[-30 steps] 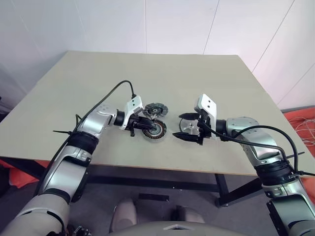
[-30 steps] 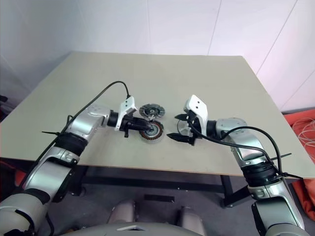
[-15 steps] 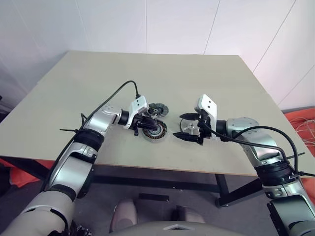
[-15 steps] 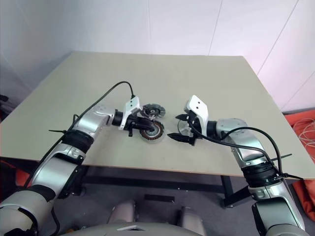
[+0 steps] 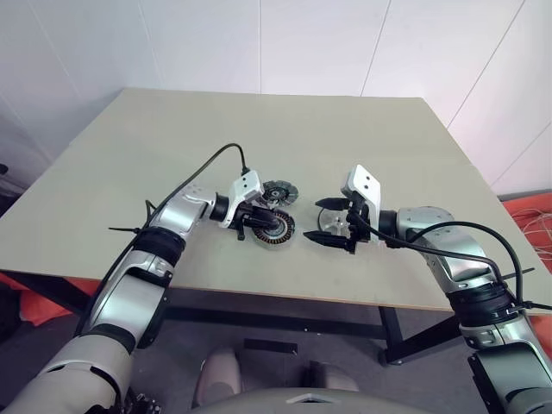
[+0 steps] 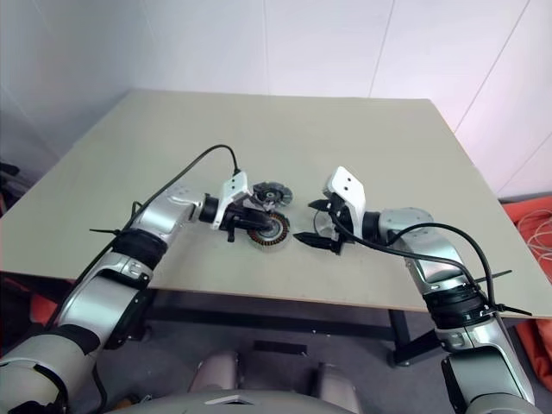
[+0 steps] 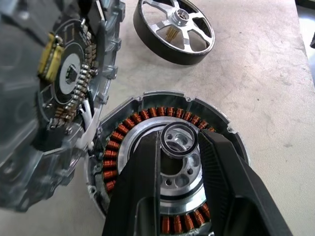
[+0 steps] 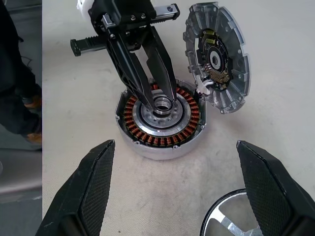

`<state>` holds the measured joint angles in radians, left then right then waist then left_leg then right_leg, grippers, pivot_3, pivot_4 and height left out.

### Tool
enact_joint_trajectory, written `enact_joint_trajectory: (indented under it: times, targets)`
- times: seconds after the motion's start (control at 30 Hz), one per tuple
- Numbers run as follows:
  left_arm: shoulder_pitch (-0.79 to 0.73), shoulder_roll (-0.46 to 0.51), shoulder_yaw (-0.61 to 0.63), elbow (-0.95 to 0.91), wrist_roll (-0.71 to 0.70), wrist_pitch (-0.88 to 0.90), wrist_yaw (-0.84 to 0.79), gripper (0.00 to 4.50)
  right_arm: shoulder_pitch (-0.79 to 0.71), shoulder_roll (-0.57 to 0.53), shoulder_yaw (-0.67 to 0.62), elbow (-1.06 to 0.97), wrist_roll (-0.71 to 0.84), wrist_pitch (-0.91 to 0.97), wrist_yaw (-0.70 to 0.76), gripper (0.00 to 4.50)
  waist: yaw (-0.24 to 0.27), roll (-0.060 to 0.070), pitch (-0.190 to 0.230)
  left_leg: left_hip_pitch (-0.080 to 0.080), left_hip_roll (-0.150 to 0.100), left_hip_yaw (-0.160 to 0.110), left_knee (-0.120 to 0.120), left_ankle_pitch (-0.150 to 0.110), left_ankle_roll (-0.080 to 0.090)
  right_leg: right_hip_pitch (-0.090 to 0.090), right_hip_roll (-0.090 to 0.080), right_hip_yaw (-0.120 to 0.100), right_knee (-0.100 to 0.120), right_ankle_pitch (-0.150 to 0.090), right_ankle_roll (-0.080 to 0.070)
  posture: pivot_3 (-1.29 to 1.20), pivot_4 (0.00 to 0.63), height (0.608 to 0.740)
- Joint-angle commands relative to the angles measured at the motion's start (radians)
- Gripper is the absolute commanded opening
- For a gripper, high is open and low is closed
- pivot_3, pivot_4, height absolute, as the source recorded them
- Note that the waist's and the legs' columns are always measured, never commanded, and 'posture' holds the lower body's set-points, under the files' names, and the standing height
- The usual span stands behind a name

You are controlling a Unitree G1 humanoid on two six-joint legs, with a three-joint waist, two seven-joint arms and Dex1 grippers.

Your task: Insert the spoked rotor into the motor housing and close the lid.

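The motor housing (image 7: 147, 147) sits on the table with its ring of copper windings exposed. My left gripper (image 7: 180, 141) is shut on a small thin metal ring (image 7: 170, 135), holding it over the housing's silver centre. The lid (image 7: 69, 73) stands tilted on edge against the housing's rim, with its segmented face showing. Just to the right of the housing, the spoked rotor (image 7: 174, 29) lies flat on the table. My right gripper (image 8: 174, 143) is wide open and holds nothing. It hovers over the rotor (image 5: 334, 226), with its fingers pointing at the housing (image 5: 274, 229).
The beige table (image 5: 285, 138) has free room all round the parts, and its front edge runs close below both arms. A person in dark clothes (image 8: 17, 73) stands beside the table. Orange material (image 5: 530, 216) lies on the floor at the right.
My left forearm has swung slightly inward, while its gripper stays over the housing with the ring. My right gripper has not moved.
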<state>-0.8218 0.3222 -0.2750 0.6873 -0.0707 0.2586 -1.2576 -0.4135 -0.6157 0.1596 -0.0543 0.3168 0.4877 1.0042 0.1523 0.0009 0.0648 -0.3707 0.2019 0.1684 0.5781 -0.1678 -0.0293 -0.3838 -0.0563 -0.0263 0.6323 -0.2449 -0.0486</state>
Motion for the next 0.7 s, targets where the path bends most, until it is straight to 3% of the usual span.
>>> enact_joint_trajectory:
  times: [0.03, 0.7]
  targets:
    - [-0.021, -0.002, 0.0, 0.0, 0.01, -0.021, 0.0, 0.79, -0.003, -0.003, -0.038, -0.041, 0.019, -0.012, -0.002, 4.5, 0.0, 0.0, 0.0, 0.0, 0.0, 0.0, 0.0, 0.0, 0.0, 0.0, 0.0, 0.0, 0.0, 0.0, 0.0, 0.0, 0.0, 0.74]
    - [-0.041, -0.023, 0.019, 0.039, 0.013, -0.016, -0.002, 0.79, -0.006, -0.004, -0.039, -0.037, 0.02, -0.013, -0.003, 4.5, 0.0, 0.0, 0.0, 0.0, 0.0, 0.0, 0.0, 0.0, 0.0, 0.0, 0.0, 0.0, 0.0, 0.0, 0.0, 0.0, 0.0, 0.74]
